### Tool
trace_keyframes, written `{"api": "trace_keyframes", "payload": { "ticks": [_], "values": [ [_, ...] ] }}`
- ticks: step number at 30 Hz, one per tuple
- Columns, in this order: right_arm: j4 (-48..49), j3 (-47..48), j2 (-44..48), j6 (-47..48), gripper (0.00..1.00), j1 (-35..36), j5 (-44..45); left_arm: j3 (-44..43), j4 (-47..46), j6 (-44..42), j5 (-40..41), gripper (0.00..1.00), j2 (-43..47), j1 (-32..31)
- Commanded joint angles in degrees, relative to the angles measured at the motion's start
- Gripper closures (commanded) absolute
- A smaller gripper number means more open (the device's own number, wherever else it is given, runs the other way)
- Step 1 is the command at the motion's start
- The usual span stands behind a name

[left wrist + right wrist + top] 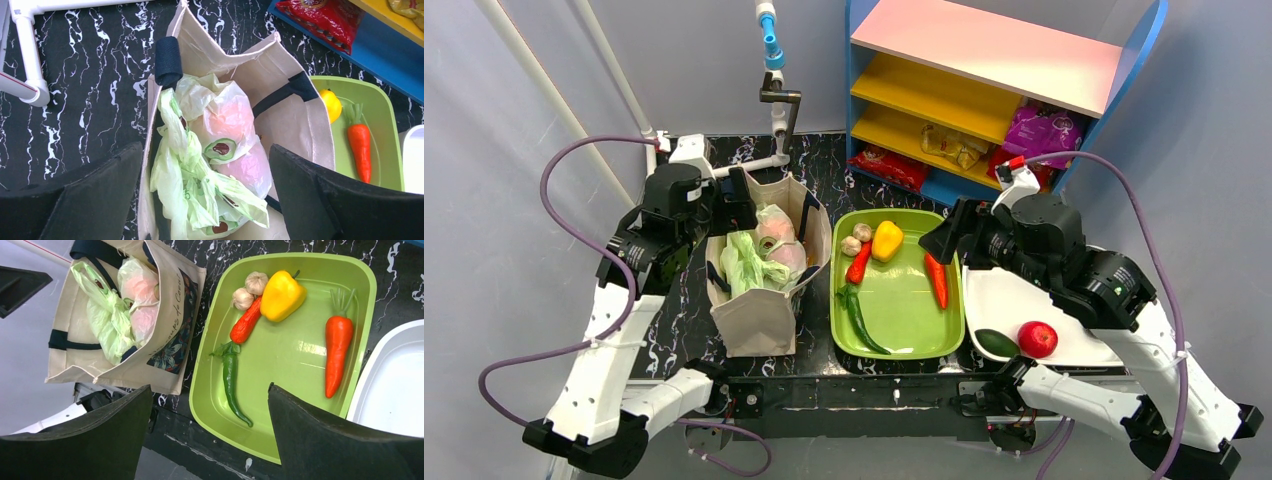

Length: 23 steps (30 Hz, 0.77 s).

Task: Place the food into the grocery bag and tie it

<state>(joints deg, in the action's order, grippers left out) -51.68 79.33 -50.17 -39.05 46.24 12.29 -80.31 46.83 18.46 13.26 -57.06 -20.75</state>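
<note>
Two grippers are recorded, released and empty. The left gripper [207, 200] is held over the grocery bag [220, 150], which is lodged, food [250, 167] inside, in the canvas tote [300, 130]. The right gripper [210, 435] is held over the green tray [295, 365]. For tying, each handle [172, 125] should be pinched separately.

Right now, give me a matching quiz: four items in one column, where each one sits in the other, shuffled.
Items:
1. yellow pepper
2. red round fruit
3. pale-green plastic bag
4. purple packet

Places:
A. canvas tote
B. shelf
C. green tray
D. white tray

Pairs: 1-C, 2-D, 3-A, 4-B.
</note>
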Motion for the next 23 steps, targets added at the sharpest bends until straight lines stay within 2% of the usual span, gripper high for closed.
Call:
{"api": "trace_keyframes", "payload": {
  "ticks": [1,23],
  "values": [
    [1.87,-1.05,0.45,-1.18,0.08,-0.15,1.27,-3.05,0.24,-0.32,-1.91,0.02,-0.19,-0.14],
    [2.6,-2.81,1.35,-2.24,0.06,-0.12,-1.15,-1.08,1.78,1.93,-2.8,0.02,3.23,-0.08]
  ]
}}
